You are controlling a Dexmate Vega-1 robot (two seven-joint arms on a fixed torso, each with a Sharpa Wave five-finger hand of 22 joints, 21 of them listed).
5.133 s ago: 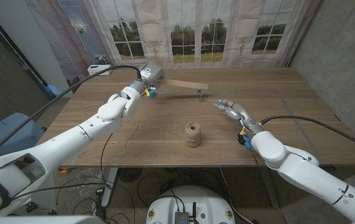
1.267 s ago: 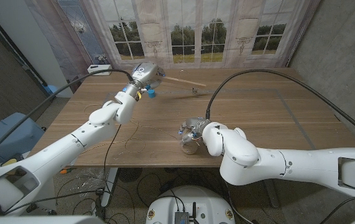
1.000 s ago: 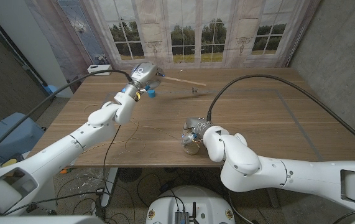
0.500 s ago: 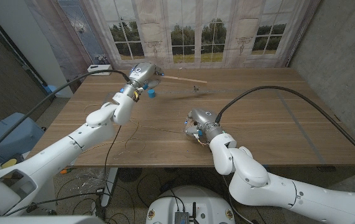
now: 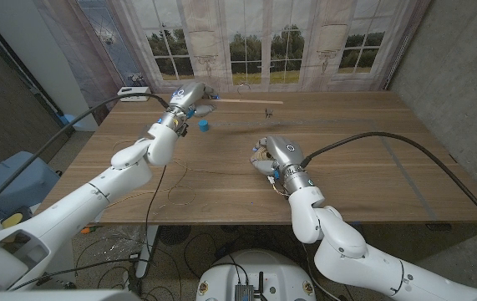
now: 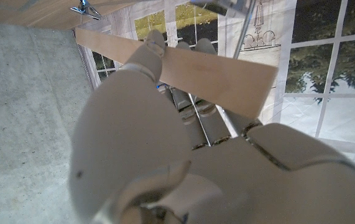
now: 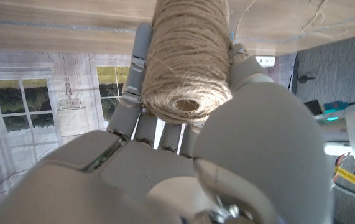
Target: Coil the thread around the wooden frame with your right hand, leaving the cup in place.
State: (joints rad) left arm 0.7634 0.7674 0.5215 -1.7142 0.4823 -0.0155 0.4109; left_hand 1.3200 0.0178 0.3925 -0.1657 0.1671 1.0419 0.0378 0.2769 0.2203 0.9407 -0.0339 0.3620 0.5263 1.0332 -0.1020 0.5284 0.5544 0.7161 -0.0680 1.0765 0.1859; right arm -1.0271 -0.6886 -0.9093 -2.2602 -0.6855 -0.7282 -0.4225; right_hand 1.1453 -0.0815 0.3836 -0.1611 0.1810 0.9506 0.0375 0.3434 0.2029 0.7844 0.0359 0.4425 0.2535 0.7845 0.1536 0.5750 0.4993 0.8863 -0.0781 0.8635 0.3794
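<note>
My left hand (image 5: 190,99) holds one end of a thin wooden strip (image 5: 246,101) above the table's far left. The strip reaches out to the right, and a small metal clip (image 5: 267,109) hangs near its far end. The left wrist view has the strip (image 6: 189,68) crossing my left hand's fingers (image 6: 165,56). My right hand (image 5: 273,155) grips a spool of tan twine (image 5: 260,152) just above the middle of the table. In the right wrist view the spool (image 7: 186,62) sits between the fingers and thumb (image 7: 258,124). Loose thread (image 5: 174,179) lies on the wood at the left.
A small blue object (image 5: 203,125) lies on the table (image 5: 363,134) below my left hand. A white box (image 5: 134,90) sits at the far left edge. A window backdrop (image 5: 263,42) stands behind the table. Bare wood stretches to the right.
My right hand came in from the right, took the spool off the table and carried it a little farther back. My left hand raised the wooden strip and moved it toward the far edge.
</note>
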